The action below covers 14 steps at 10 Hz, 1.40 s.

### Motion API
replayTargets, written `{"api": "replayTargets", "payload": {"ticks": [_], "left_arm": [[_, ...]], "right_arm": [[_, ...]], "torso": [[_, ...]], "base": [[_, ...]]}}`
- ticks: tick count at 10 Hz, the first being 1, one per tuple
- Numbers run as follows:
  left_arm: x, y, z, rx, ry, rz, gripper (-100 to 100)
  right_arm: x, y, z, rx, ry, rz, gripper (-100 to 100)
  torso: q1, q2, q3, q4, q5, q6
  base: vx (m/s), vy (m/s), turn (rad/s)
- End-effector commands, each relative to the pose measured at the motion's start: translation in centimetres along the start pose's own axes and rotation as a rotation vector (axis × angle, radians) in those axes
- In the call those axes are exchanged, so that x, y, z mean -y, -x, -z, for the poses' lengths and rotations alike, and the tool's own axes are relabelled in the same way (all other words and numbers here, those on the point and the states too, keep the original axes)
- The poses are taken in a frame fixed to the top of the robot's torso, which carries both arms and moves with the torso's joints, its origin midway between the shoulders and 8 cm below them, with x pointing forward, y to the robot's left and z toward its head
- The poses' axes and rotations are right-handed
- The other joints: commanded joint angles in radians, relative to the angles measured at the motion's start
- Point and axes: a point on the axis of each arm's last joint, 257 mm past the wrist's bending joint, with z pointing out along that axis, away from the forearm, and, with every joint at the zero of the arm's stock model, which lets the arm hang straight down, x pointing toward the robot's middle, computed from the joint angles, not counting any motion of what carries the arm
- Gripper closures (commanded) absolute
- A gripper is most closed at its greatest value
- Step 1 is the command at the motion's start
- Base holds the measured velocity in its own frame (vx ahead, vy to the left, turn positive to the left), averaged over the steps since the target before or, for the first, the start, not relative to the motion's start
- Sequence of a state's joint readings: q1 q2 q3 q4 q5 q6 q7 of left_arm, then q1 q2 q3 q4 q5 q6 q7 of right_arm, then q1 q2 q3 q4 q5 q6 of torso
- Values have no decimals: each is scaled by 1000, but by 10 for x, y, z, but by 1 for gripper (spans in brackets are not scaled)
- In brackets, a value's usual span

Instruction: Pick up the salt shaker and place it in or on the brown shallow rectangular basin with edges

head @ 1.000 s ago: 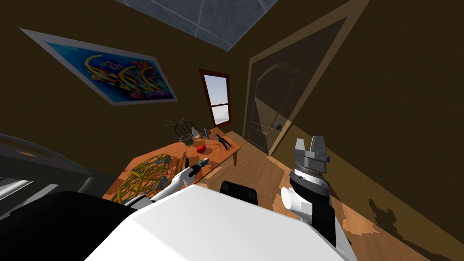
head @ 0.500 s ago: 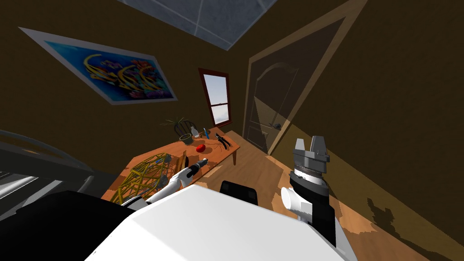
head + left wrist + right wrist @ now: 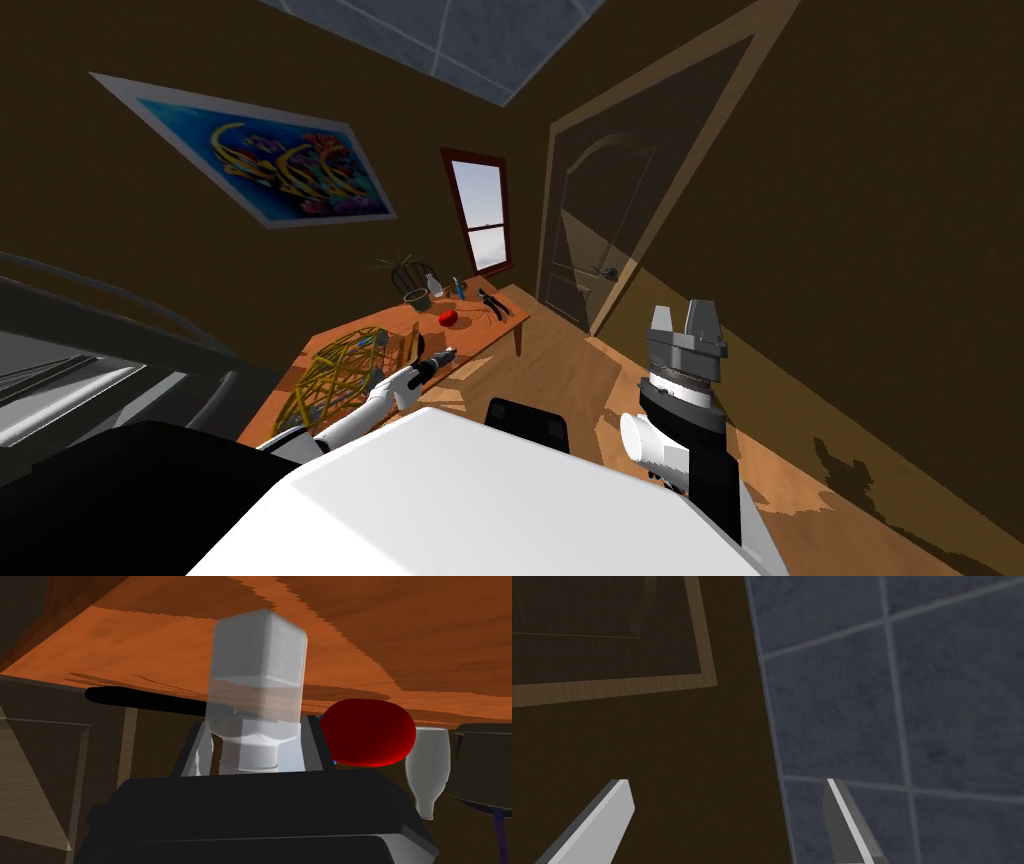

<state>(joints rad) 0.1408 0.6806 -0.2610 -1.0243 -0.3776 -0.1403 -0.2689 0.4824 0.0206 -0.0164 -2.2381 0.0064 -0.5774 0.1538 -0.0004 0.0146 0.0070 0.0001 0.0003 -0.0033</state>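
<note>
Left tool (image 3: 256, 731) clamped on the salt shaker (image 3: 257, 676) by its narrow end, right tool (image 3: 724, 782) apart and idle; likely risk: so short a grip lets the shaker tilt or slip if it clips the red object (image 3: 368, 732) just beside the tool.

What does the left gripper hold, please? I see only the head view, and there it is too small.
Observer: The left gripper is shut on the salt shaker, a clear bottle with white fill.
Operator: How does it sit?
Observer: Its narrow cap end points to the gripper's body; the fingers press its sides near that end.
Operator: What lies ahead?
Observer: A red round thing, with a pale bottle beside it.
</note>
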Motion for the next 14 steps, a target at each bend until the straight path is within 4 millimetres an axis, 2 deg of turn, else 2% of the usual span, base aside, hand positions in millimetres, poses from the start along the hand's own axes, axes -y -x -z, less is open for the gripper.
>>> {"api": "replayTargets", "payload": {"ticks": [1, 7, 11, 14], "left_arm": [[-11, 11, 4, 6, 7, -22, 100], [-42, 46, 18, 22, 22, -44, 100], [-58, 68, 29, 29, 25, -45, 100], [-70, 83, 40, 30, 26, -40, 100]], "right_arm": [[0, 0, 0, 0, 0, 0, 0], [0, 0, 0, 0, 0, 0, 0], [0, 0, 0, 0, 0, 0, 0], [0, 0, 0, 0, 0, 0, 0]], "torso": [[0, 0, 0, 0, 0, 0], [2, -7, -4, -1, 0, 0], [3, -11, -6, -2, 1, 1], [5, -15, -8, -2, 2, 2]], "base": [[-175, 6, 28], [-125, 19, 14], [-67, 31, -3], [-6, 62, -21]]}}
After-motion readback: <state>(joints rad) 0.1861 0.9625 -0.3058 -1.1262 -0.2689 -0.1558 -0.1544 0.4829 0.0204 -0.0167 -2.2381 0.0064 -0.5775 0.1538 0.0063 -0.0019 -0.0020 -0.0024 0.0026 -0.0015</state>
